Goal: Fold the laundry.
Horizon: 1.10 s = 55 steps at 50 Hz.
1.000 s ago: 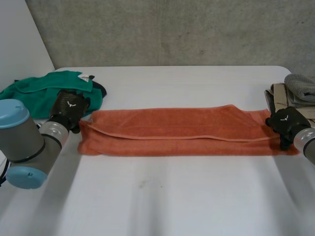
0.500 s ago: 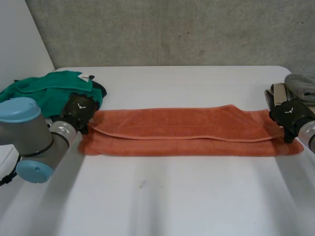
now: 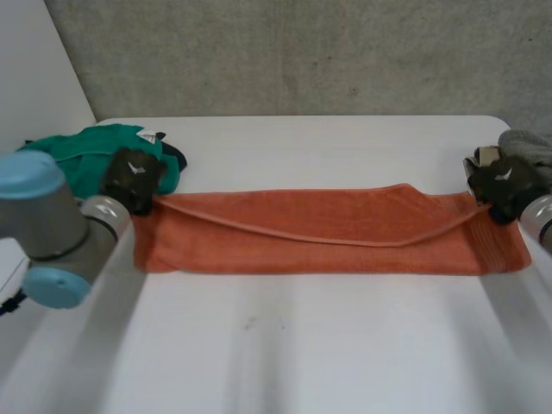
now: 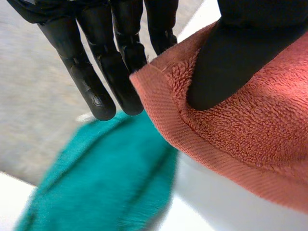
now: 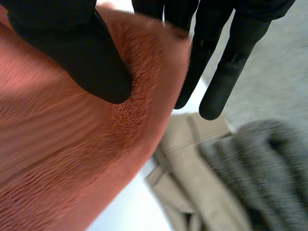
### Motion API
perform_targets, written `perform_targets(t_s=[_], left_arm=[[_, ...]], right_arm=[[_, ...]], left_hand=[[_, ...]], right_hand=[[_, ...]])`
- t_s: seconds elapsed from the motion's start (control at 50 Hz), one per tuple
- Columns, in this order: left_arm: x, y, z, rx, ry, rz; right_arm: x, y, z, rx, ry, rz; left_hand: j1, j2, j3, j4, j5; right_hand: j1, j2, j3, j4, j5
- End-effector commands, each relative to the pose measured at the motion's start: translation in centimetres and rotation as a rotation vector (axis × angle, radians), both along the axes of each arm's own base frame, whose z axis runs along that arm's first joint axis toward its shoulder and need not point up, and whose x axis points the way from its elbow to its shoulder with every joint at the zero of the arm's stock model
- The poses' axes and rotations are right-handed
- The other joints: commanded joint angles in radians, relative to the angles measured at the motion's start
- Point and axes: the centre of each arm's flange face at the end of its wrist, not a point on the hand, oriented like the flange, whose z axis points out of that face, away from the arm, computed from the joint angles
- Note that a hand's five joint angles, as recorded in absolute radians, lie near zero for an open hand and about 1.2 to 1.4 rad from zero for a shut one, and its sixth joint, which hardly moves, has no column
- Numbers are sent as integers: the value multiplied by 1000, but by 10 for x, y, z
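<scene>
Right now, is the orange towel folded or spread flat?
Folded: the orange towel shows a top layer over the bottom one, corners pinched by left hand and right hand.

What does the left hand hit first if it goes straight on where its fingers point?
Most likely the green cloth, lying just beyond the fingers of the left hand, which pinches a corner of the towel. How far off it lies is hard to judge.

White table (image 3: 328, 345) — grey concrete wall (image 3: 302, 56)
</scene>
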Motion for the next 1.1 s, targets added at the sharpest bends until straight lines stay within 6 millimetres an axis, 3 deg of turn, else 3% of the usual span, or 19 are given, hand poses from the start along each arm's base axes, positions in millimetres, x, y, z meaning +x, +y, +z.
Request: perform_targets(t_s=[0.02,0.14,0.24,0.38,0.48,0.54,0.58,0.6,0.66,0.74,0.84,0.92,0.96,1.0,1.02,1.1], left_arm=[[20,33,91,-15,228,87],[33,76,149,-46,293,94],[43,114,198,-150,325,91],[50,147,229,-226,369,85],[52,151,232,-229,367,89],[51,144,225,-203,359,92],[50,126,208,-140,338,115],[49,118,199,-110,330,122],[46,87,171,-15,303,146],[38,48,134,84,262,163],[23,0,111,66,176,206],[-3,-28,132,-84,168,195],[-19,-38,159,-216,222,158],[-27,-41,184,-320,273,135],[-31,-42,206,-416,329,117],[-31,-44,250,-658,488,85]], right_arm=[[-8,24,85,-62,-105,-55],[-35,52,148,-51,-111,-153],[-36,78,194,-107,-106,-165],[-29,119,252,-264,-97,-159],[-28,127,259,-259,-91,-159],[-32,116,248,-211,-93,-166],[-37,100,232,-150,-95,-178],[-40,82,213,-83,-100,-182],[-37,63,191,-13,-90,-171],[-11,45,164,38,-19,-148],[18,15,129,32,76,-178],[35,-15,132,-142,48,-175],[41,-26,144,-260,16,-174],[47,-39,172,-469,-47,-196],[49,-42,184,-554,-76,-209],[50,-41,238,-864,-191,-236]], left_hand=[[242,203,208,199,243],[242,203,208,199,243],[242,203,208,199,243],[242,203,208,199,243],[242,203,208,199,243],[242,203,208,199,243],[242,203,208,199,243],[242,203,208,199,243],[242,203,208,199,243],[242,203,208,199,243],[242,203,208,199,243],[242,203,208,199,243],[242,203,208,199,243],[242,203,208,199,243],[242,203,208,199,243],[242,203,208,199,243]], right_hand=[[271,218,210,201,235],[271,218,210,201,235],[271,218,210,201,235],[271,218,210,201,235],[271,218,210,201,235],[271,218,210,201,235],[271,218,210,201,235],[271,218,210,201,235],[271,218,210,201,235],[271,218,210,201,235],[271,218,210,201,235],[271,218,210,201,235],[271,218,210,201,235],[271,218,210,201,235],[271,218,210,201,235],[271,218,210,201,235]])
